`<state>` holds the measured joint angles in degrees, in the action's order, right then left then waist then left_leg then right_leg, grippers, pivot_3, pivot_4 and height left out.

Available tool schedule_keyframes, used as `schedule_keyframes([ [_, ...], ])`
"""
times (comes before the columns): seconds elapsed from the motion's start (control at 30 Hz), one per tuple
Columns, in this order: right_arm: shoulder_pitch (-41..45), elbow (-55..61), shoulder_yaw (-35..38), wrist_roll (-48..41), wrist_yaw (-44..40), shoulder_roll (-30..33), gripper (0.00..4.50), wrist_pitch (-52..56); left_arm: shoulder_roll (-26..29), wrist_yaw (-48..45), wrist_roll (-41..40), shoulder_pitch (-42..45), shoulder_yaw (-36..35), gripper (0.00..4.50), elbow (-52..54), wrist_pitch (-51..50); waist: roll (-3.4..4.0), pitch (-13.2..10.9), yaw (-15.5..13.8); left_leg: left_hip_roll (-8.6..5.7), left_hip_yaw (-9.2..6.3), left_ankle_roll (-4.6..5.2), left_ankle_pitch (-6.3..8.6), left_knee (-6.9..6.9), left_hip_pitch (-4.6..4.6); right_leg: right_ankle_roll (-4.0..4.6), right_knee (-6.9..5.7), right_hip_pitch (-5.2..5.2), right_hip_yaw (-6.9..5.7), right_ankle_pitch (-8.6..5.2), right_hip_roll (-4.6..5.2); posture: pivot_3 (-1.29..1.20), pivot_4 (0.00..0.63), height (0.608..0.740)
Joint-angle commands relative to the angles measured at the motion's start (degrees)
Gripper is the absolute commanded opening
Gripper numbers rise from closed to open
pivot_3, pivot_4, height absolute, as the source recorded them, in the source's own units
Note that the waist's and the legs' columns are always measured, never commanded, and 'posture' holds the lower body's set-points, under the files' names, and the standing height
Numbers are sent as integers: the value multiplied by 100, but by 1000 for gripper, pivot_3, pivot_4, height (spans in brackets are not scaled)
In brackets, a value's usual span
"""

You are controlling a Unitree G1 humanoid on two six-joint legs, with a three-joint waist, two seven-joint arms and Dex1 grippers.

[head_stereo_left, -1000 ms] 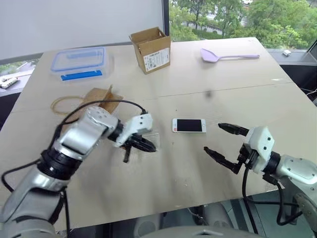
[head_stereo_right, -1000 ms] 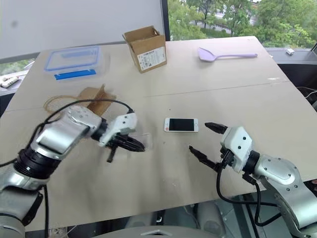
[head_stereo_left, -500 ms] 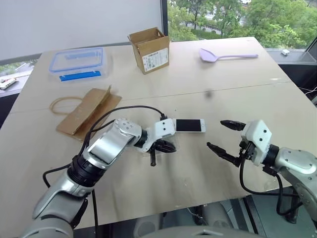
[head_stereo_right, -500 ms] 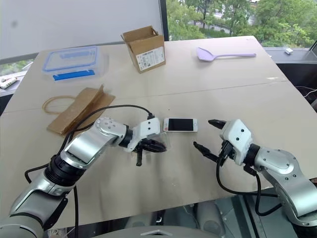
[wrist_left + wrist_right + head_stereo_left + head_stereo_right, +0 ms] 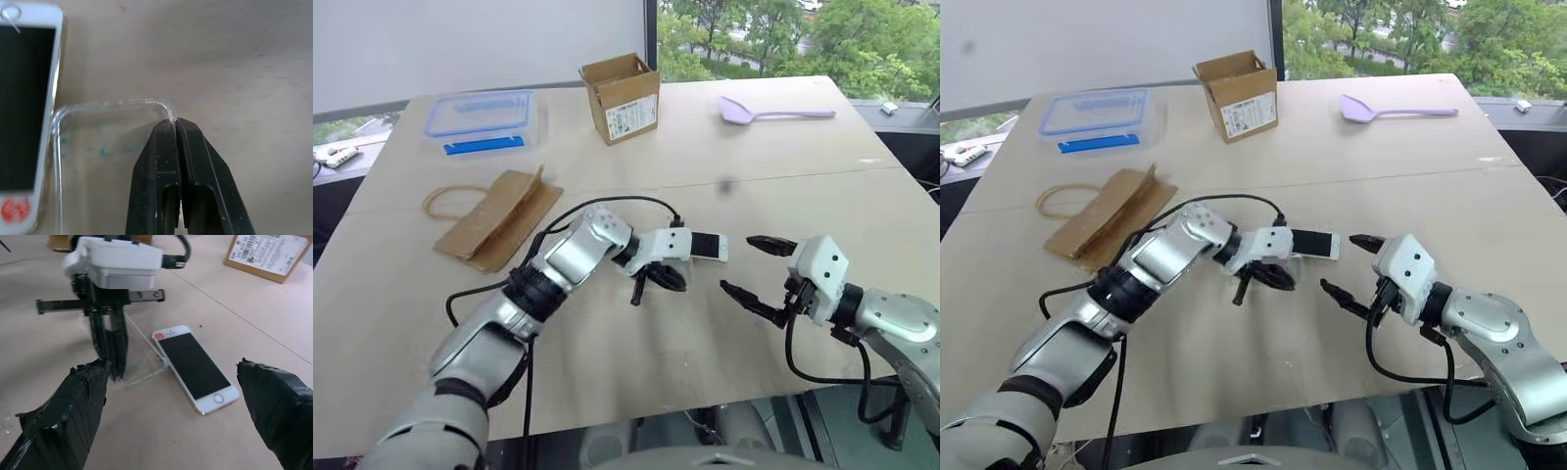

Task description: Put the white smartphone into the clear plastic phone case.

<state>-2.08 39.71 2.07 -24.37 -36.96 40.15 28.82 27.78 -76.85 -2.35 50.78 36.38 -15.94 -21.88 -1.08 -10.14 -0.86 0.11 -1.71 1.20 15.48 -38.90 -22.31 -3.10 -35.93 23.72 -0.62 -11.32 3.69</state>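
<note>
Tabletop: left gripper pinches clear plastic phone case rim beside white smartphone; flimsy, likely slippery. Right gripper agape.

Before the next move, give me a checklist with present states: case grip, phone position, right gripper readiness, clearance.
1. Left gripper shut on the rim of the clear plastic phone case: ok.
2. Case lies beside the white smartphone, long edges together: ok.
3. Phone flat on the table, screen up: ok.
4. Phone seated in case: not ok, not yet done.
5. Right gripper open, near the phone: ok.
6. Cardboard box and other clutter well away: ok.
</note>
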Motion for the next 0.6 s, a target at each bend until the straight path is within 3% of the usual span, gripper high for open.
schedule_keyframes([
  [0.03,-89,319,197,-12,113,-12,4500,20,-272,-67,276,378,-53,69,-897,625,1,0,4,0,-1,0,0,0,0,0,0,0,0,0,-1,0,150,740],
  [0.23,-249,515,258,-22,266,-26,4500,118,-639,-244,433,661,-155,69,-1678,1171,1,1,2,0,-6,2,1,-15,-7,-2,-1,-1,0,0,-2,0,150,740],
  [0.33,-322,579,301,-27,313,-20,4500,132,-459,-542,259,413,-241,69,-969,807,1,1,19,0,-10,6,3,-25,-15,-2,-1,0,0,0,-3,0,150,740],
  [0.53,-203,437,197,366,386,10,4500,-220,-356,-163,242,-199,-485,69,138,-38,2,1,22,4,-13,12,7,-24,-22,-5,-3,9,0,24,-9,0,150,740],
  [0.6,-103,351,122,573,352,17,4500,-459,-414,-72,122,-323,-593,840,445,-455,3,1,22,3,-10,12,7,-25,-22,-8,-3,9,1,22,-8,0,150,740],
])
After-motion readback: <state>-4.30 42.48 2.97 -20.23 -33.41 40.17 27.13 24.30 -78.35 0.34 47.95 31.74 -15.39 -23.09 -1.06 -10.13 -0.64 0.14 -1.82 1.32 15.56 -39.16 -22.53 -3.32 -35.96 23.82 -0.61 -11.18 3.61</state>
